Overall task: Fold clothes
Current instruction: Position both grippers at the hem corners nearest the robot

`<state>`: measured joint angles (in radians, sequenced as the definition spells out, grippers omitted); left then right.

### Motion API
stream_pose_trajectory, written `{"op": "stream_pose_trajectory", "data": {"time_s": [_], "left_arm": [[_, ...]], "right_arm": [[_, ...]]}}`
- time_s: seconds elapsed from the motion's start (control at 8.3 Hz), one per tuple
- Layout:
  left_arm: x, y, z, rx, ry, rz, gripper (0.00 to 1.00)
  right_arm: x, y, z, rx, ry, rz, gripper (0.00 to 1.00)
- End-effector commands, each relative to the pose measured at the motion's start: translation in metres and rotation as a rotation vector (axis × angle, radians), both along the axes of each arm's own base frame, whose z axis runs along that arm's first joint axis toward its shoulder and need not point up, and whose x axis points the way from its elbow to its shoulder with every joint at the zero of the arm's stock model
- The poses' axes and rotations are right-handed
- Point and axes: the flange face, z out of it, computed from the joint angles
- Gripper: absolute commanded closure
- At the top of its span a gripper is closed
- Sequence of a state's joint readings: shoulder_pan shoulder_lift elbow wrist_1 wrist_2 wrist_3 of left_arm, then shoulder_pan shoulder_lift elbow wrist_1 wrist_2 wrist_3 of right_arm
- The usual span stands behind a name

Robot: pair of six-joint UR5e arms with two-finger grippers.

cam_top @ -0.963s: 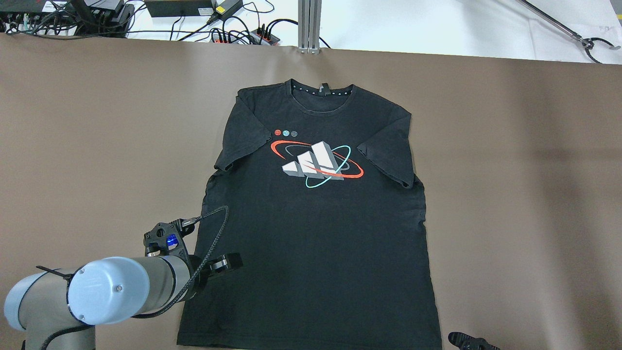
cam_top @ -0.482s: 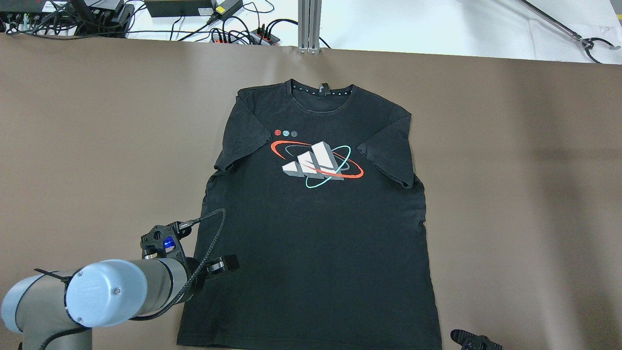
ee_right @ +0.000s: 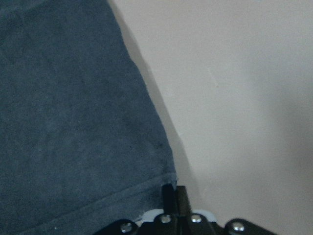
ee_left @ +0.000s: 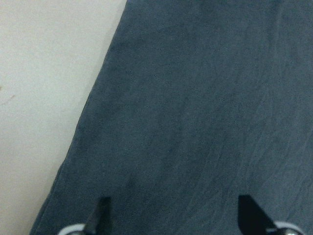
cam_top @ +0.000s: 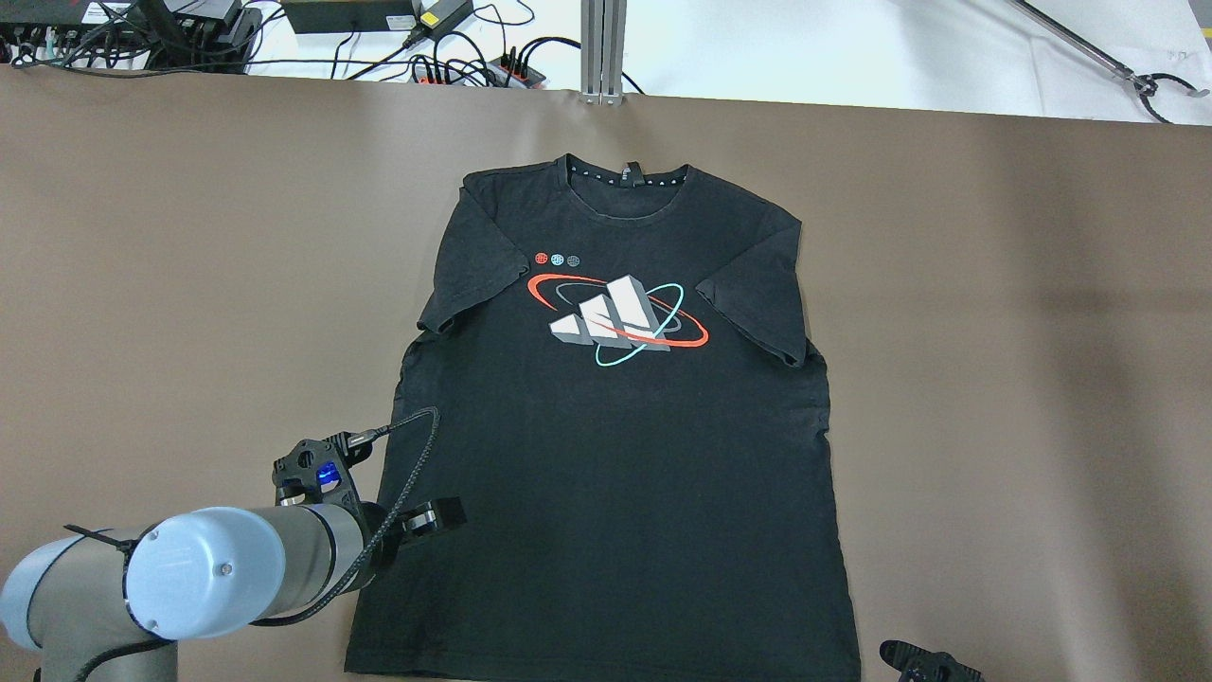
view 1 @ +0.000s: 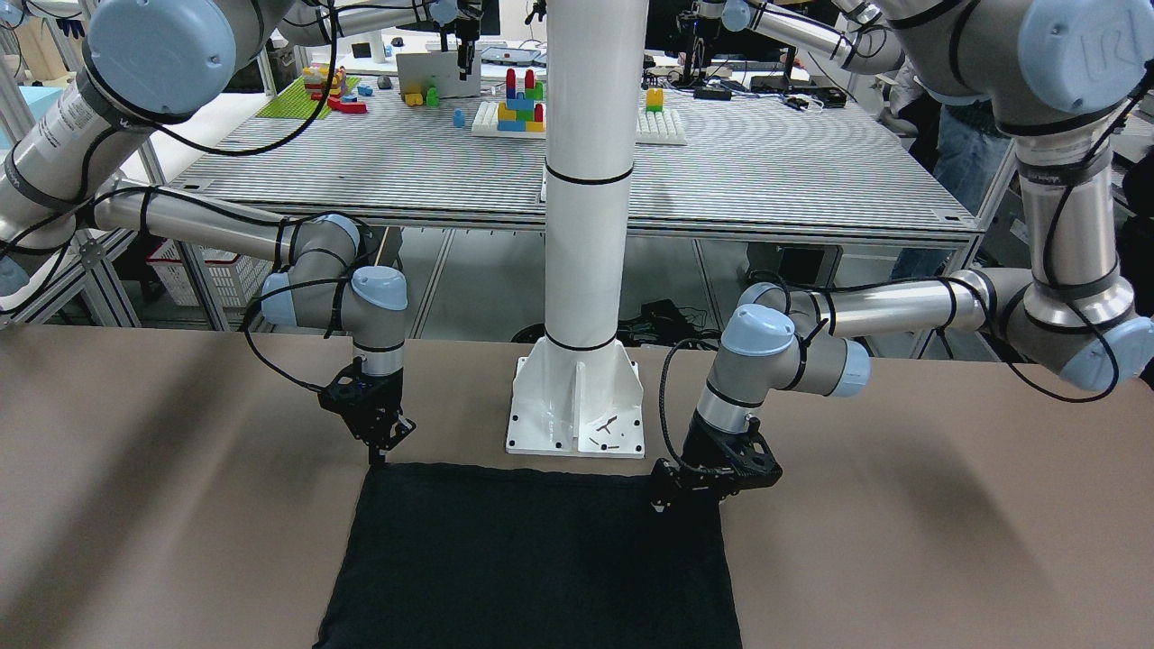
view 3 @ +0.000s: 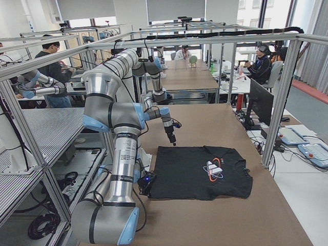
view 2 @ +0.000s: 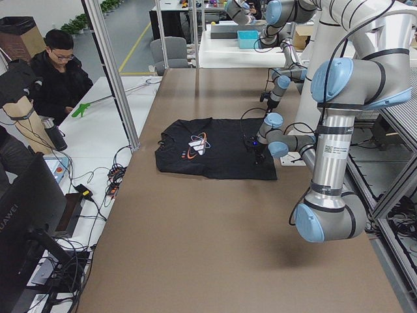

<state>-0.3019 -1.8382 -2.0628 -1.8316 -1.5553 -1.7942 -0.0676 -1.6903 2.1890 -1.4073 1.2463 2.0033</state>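
A black T-shirt (cam_top: 615, 455) with a red, white and teal logo lies flat, front up, collar at the far side of the brown table (cam_top: 189, 237). My left gripper (ee_left: 176, 220) is open, its fingertips (ee_left: 100, 215) wide apart well above the cloth inside the shirt's lower left edge; it also shows in the front view (view 1: 661, 498). My right gripper (ee_right: 176, 196) is shut, its tips at the shirt's lower right hem corner (ee_right: 166, 174); I cannot tell whether cloth is pinched. It shows small in the overhead view (cam_top: 890, 652) and in the front view (view 1: 376, 455).
The white pillar base (view 1: 575, 406) stands on the table's near edge, right behind the hem. Cables and power strips (cam_top: 473, 66) and an aluminium post (cam_top: 603, 52) lie beyond the far edge. A seated person (view 2: 58, 72) is at the side.
My left arm has drifted slightly left and back toward the robot over the shirt's lower left part. The right gripper has shifted very little. The shirt has not moved.
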Motion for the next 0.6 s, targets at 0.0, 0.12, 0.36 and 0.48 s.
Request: {"op": "stream_pose_trajectory", "data": {"time_s": [0.0, 0.12, 0.36, 0.48], "left_arm": [[-0.003, 0.002, 0.013, -0.03, -0.014, -0.023, 0.12], [-0.007, 0.013, 0.029, -0.04, -0.04, -0.011, 0.12], [-0.014, 0.077, 0.064, -0.049, -0.093, -0.02, 0.26], [-0.007, 0.1, 0.071, -0.065, -0.101, -0.005, 0.33]], "right_arm": [[0.002, 0.003, -0.011, 0.001, -0.021, -0.005, 1.0], [0.003, 0.002, -0.011, -0.004, -0.021, -0.008, 1.0], [0.006, 0.002, -0.016, -0.005, -0.03, -0.01, 1.0], [0.006, 0.002, -0.015, -0.005, -0.027, -0.009, 1.0]]}}
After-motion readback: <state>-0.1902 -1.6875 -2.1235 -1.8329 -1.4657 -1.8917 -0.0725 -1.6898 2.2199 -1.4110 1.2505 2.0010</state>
